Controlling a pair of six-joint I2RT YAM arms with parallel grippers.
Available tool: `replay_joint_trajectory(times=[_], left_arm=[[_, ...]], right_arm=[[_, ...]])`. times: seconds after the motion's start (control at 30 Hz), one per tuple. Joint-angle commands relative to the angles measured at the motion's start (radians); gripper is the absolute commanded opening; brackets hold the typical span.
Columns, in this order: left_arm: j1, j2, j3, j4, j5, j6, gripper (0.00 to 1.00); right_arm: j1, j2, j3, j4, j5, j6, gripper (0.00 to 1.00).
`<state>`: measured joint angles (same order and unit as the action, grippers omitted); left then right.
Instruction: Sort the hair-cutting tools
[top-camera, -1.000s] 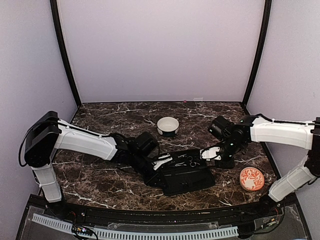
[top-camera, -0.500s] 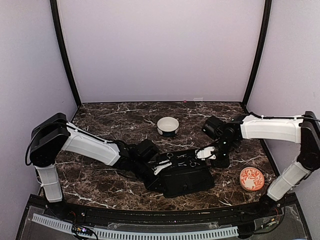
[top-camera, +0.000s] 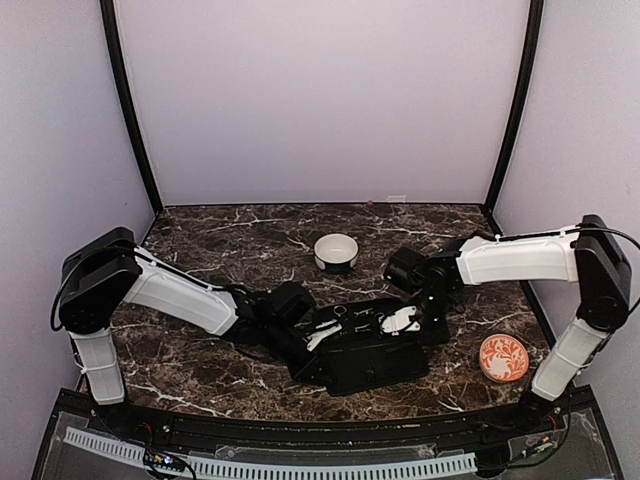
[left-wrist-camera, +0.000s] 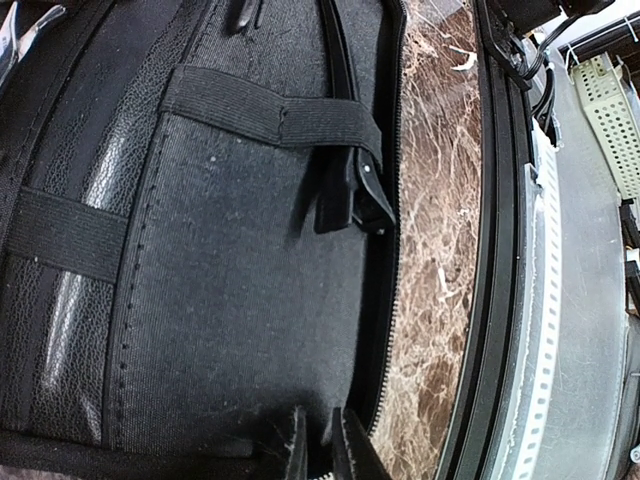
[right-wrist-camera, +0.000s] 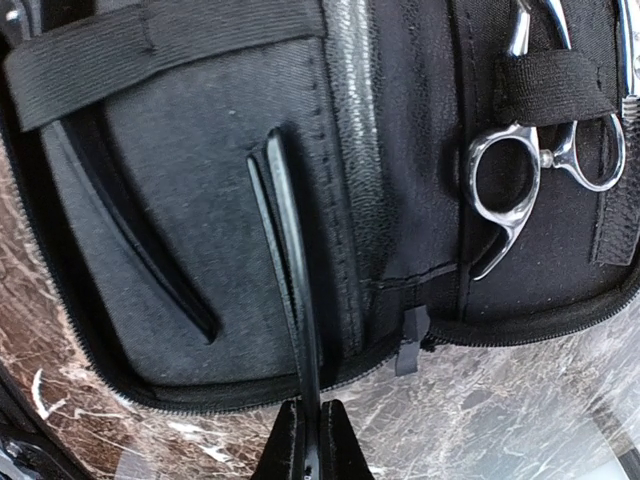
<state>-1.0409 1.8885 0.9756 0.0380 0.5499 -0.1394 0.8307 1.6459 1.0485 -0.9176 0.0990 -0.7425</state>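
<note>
right gripper (right-wrist-camera: 306, 440): closed tight on the lower end of a thin black stick-like tool (right-wrist-camera: 285, 250), which reaches over the open black fabric case (right-wrist-camera: 200, 200) | left gripper (left-wrist-camera: 318, 452): fingers nearly together, pinching the case edge | silver scissors (right-wrist-camera: 515, 185): under an elastic strap (right-wrist-camera: 555, 85) inside the case | case: lies on the marble surface (right-wrist-camera: 500, 400)

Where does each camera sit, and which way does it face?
Top external: above and behind the robot, looking forward and down on the table; left arm and right arm show.
Left wrist: close over the case; left gripper at bottom.
Right wrist: over case and scissors; right gripper pinches a black stick.
Shared: both wrist views show the case's zipper edge against the table.
</note>
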Motion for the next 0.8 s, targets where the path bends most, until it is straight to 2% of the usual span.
replay_joint_trajectory(times=[0.0,0.77], left_arm=[[-0.008,0.024,-0.049,-0.047,-0.054,-0.009,0.09],[-0.008,-0.014,-0.131,0.047,-0.076,-0.058,0.09]], right_arm=[[0.024,0.034,0.037,-0.018,0.058,0.03,0.0],[0.12,0.12,0.097,-0.034,0.043,0.06,0.0]])
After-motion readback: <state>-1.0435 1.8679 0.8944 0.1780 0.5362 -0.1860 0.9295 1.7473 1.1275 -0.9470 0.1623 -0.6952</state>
